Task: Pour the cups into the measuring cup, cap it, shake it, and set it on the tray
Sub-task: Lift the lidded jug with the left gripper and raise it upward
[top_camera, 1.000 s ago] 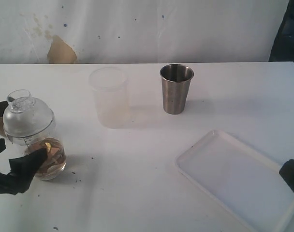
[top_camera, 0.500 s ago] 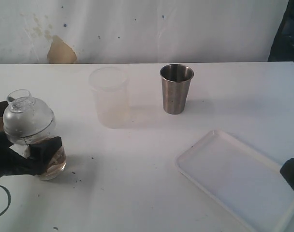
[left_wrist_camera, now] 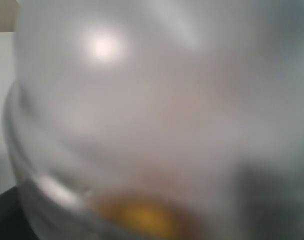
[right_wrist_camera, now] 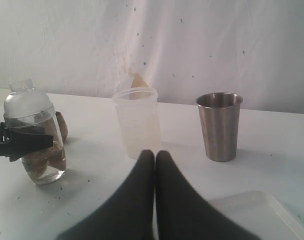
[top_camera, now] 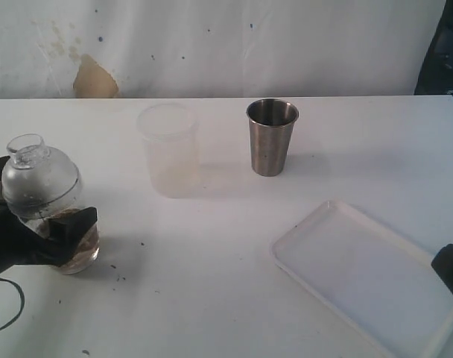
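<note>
The measuring cup (top_camera: 77,250), clear with brown bits in it and a clear dome lid (top_camera: 40,179) on top, stands at the table's left. My left gripper (top_camera: 54,220) straddles its body, black fingers (right_wrist_camera: 27,139) pressed on either side. It fills the left wrist view as a blur (left_wrist_camera: 142,100). The brown wooden cup (right_wrist_camera: 62,126) sits just behind it, partly hidden. The steel tumbler (top_camera: 272,138) stands upright at the back middle. The white tray (top_camera: 360,276) lies at the front right. My right gripper (right_wrist_camera: 155,152) hovers shut and empty near the tray's right edge.
A frosted milky plastic cup (top_camera: 169,149) stands upright left of the steel tumbler. Small dark crumbs (top_camera: 118,276) dot the white table near the measuring cup. A white wall with a tan stain (top_camera: 94,78) backs the table.
My left gripper has slid in around the measuring cup's body and narrowed on it. The cup has shifted slightly left. The right arm has not moved.
</note>
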`<state>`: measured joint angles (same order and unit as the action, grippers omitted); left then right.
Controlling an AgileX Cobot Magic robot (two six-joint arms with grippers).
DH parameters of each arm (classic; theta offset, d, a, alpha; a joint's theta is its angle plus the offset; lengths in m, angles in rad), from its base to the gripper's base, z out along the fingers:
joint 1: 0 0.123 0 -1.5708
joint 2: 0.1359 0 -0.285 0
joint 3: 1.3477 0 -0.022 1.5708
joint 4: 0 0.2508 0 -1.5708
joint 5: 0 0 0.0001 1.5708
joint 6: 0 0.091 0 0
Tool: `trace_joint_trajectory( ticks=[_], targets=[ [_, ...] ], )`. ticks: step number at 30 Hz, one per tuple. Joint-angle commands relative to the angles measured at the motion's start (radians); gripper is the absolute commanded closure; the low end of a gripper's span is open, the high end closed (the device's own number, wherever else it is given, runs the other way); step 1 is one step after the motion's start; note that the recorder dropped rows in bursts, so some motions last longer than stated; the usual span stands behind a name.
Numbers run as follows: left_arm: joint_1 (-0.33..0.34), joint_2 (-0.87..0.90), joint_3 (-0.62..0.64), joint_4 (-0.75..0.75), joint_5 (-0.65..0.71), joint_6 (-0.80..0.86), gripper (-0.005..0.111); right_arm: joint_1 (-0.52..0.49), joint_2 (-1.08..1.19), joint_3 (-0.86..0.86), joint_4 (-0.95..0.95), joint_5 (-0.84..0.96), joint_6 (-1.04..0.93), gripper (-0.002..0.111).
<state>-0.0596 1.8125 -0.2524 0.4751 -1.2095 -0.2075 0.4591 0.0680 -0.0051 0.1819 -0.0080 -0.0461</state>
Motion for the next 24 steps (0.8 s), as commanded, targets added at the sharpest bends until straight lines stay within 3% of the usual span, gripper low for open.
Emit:
trace_joint_trajectory(
  ticks=[1, 10, 12, 14, 16, 18, 21, 22, 24],
  targets=[
    [-0.004, -0.046, -0.002, 0.025, -0.012, -0.032, 0.107, -0.012, -0.006, 0.005, 0.001, -0.016, 0.001, 0.108],
    [-0.004, -0.428, -0.004, -0.010, -0.012, -0.105, 0.107, -0.012, -0.006, 0.005, 0.001, -0.012, 0.001, 0.108],
    [-0.004, -0.489, -0.019, -0.008, 0.135, -0.110, 0.107, -0.012, -0.006, 0.005, 0.001, -0.014, 0.001, 0.108],
    [-0.018, -0.504, -0.050, 0.005, 0.380, -0.124, 0.107, -0.012, -0.006, 0.005, 0.001, -0.016, 0.001, 0.108],
    [-0.044, -0.484, -0.073, -0.006, 0.479, -0.180, 0.107, -0.012, -0.006, 0.005, 0.001, -0.018, 0.001, 0.108],
    [-0.073, -0.473, -0.087, 0.059, 0.412, -0.234, 0.107, -0.012, -0.006, 0.005, 0.001, -0.018, 0.001, 0.108],
    [-0.115, -0.488, -0.124, 0.279, 0.203, -0.287, 0.107, -0.012, -0.006, 0.005, 0.001, -0.011, 0.001, 0.108],
    [-0.124, -0.496, -0.146, 0.326, 0.201, -0.289, 0.107, -0.012, -0.006, 0.005, 0.001, -0.011, 0.001, 0.108],
    [-0.134, -0.518, -0.183, 0.352, 0.355, -0.289, 0.107, -0.012, -0.006, 0.005, 0.001, -0.009, 0.001, 0.108]
  ],
)
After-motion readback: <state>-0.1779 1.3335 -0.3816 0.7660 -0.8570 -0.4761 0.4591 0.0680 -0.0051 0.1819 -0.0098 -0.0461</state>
